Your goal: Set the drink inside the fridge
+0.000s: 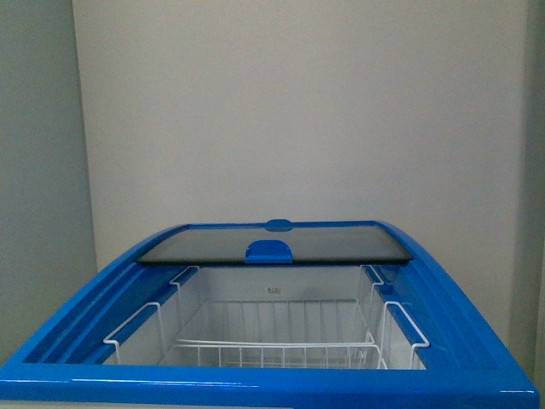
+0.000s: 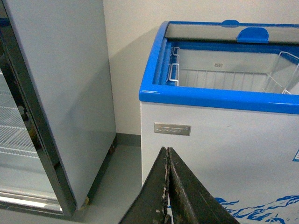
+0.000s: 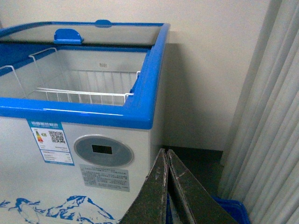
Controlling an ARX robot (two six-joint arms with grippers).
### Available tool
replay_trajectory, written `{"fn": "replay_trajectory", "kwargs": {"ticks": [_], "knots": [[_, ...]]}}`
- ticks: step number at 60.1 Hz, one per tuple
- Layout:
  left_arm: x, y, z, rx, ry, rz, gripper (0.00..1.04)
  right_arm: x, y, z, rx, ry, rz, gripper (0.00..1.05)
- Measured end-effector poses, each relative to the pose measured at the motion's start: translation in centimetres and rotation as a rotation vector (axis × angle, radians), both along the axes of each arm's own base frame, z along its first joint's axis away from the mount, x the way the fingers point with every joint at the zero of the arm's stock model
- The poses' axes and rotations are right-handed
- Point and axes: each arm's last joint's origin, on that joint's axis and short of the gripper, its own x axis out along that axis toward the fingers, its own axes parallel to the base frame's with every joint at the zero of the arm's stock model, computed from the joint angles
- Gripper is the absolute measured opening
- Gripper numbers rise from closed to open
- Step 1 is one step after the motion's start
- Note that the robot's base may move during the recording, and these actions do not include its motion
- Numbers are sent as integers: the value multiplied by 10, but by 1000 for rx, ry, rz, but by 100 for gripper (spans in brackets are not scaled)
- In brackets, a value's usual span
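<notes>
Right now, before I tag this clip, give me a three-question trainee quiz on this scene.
1. True or false: the chest fridge's glass sliding lid is slid toward the back wall, leaving the front open.
2. Multiple choice: what is inside the fridge? A) a bottle B) wire baskets C) ice bags
3. Short answer: how do the left gripper and the right gripper stand?

Key: 1 true. 2 B; no drink shows in any view. 3 Both shut, holding nothing.
</notes>
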Motion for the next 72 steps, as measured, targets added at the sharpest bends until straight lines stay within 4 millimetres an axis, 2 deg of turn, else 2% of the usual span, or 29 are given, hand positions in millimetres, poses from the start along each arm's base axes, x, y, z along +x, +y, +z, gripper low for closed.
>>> {"fn": "replay_trajectory", "kwargs": {"ticks": [19,64,66,69,72], "knots": [[0,0,0,0,0,0,3,-9,0,-12,0,-10,0,3],[0,0,0,0,0,0,3,-28,0,-14,0,-15,0,3],[0,0,0,-1,0,0,4,-28,0,-14,0,-16,0,7],[0,0,0,-1,0,0,10,-28,0,-14,0,-16,0,14],[0,0,0,-1,0,0,24,-28,0,-14,0,-15,0,26]]}}
